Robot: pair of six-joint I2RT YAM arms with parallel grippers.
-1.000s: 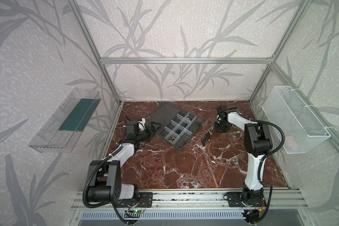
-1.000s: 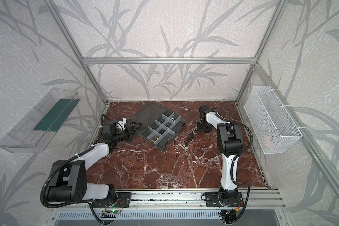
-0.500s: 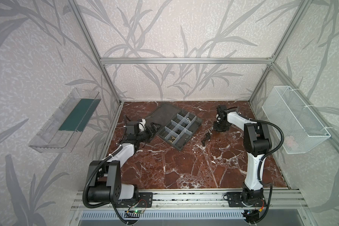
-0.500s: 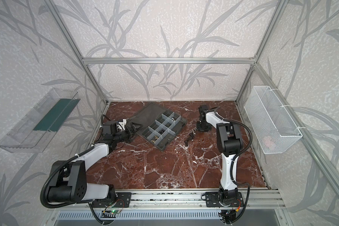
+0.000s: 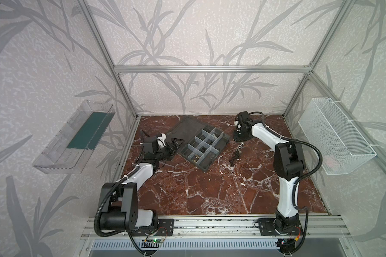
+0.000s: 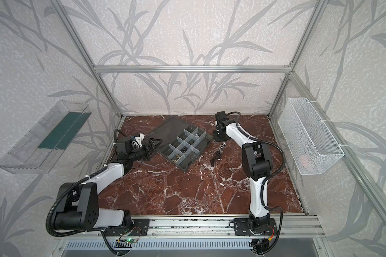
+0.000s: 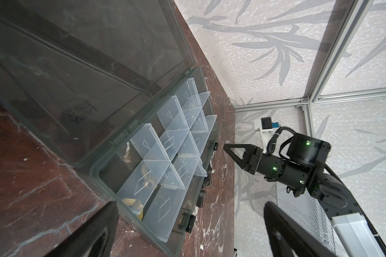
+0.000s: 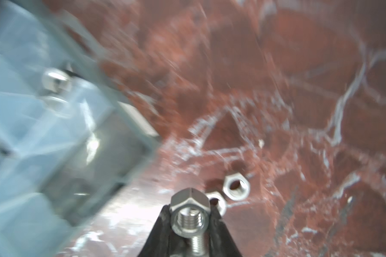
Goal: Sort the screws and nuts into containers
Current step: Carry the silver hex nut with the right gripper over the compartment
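Note:
My right gripper is shut on a silver hex nut, held a little above the marble just right of the organizer box. Two more nuts lie on the marble in front of it, seen in both top views. Several dark screws lie in front of them. The containers are the box's divided cells; some hold nuts and dark parts. My left gripper is open and empty at the box's left side. In the top views the right gripper points down.
The box's flat lid lies open toward the back. A white wire basket hangs on the right wall and a clear bin on the left wall. Aluminium frame posts stand at the back corners.
The right gripper has shifted slightly toward the box with the nut between its jaws. The left arm has not moved.

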